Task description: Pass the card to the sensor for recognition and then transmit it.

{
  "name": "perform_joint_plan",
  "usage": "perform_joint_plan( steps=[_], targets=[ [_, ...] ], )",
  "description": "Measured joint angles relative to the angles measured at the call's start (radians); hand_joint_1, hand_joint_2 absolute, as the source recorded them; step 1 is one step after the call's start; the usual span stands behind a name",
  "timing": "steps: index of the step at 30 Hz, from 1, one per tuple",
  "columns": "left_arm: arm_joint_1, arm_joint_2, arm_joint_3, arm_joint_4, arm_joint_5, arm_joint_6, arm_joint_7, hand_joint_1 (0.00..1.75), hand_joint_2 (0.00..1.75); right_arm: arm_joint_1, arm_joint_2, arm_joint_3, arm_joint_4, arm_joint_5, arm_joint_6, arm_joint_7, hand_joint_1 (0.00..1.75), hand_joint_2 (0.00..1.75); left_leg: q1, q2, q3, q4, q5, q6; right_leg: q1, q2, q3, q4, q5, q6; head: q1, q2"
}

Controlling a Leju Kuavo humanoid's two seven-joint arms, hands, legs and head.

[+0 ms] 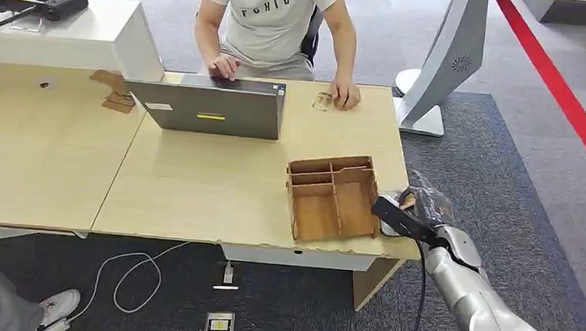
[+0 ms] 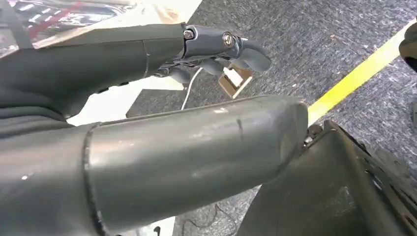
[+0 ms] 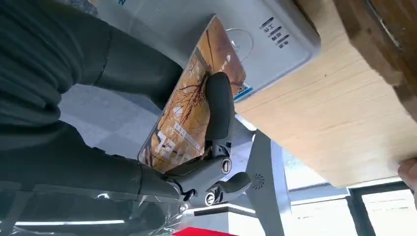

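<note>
left hand [image 2: 196, 98]: fingers apart, holding nothing | below: grey carpet [image 2: 305, 44], yellow line [image 2: 359, 73]

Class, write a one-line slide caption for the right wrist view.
Right hand holds the card against the white sensor on the table.

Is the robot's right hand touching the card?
Touching. The right wrist view shows a dark finger pressed flat across the orange card, pinning it in the right hand.
</note>
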Motion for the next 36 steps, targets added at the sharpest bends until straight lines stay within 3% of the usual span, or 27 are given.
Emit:
perform_joint_plan(
  steps=[9, 14, 19, 25, 36],
  targets=[
    [0.0, 0.0, 0.001, 0.0, -0.002, -0.002, 0.003, 0.0, 0.0, -0.005, 0.002, -0.004, -0.002, 0.011, -0.003, -0.016, 1.75, 1.75, 0.0, 0.0, 0.0, 0.0, 0.0, 0.0, 0.0, 0.0, 0.001, 0.0, 0.001, 0.001, 0.0, 0.0],
    [0.0, -0.002, 0.001, 0.0, -0.012, -0.003, 0.005, 0.0, 0.0, -0.013, 0.011, -0.007, -0.003, 0.013, -0.056, -0.076, 1.75, 1.75, 0.0, 0.0, -0.001, 0.0, 0.0, 0.0, 0.0, 0.0, 0.0, 0.001, 0.001, 0.001, 0.0, 0.0],
    [-0.001, -0.002, 0.001, 0.0, -0.027, -0.003, 0.002, 0.0, 0.0, -0.074, 0.034, -0.008, -0.025, 0.002, -0.122, -0.149, 1.75, 1.75, 0.0, 0.0, -0.001, 0.0, 0.0, 0.0, 0.0, 0.0, 0.0, 0.001, 0.001, 0.001, 0.0, 0.0],
    [-0.002, -0.002, 0.001, 0.0, -0.038, -0.003, -0.015, 0.0, 0.0, -0.155, 0.063, -0.008, -0.046, 0.002, -0.154, -0.195, 1.75, 1.75, 0.0, 0.0, -0.002, 0.0, 0.0, 0.0, 0.0, -0.001, -0.001, 0.001, 0.001, 0.001, 0.0, 0.0],
    [-0.001, -0.002, 0.001, 0.0, -0.056, -0.012, -0.043, 0.0, 0.0, -0.235, 0.138, -0.004, -0.066, 0.043, -0.169, -0.209, 1.75, 1.75, 0.0, 0.0, -0.002, 0.0, 0.0, 0.0, 0.0, 0.0, -0.001, 0.001, 0.001, 0.001, 0.0, 0.0]
  ],
)
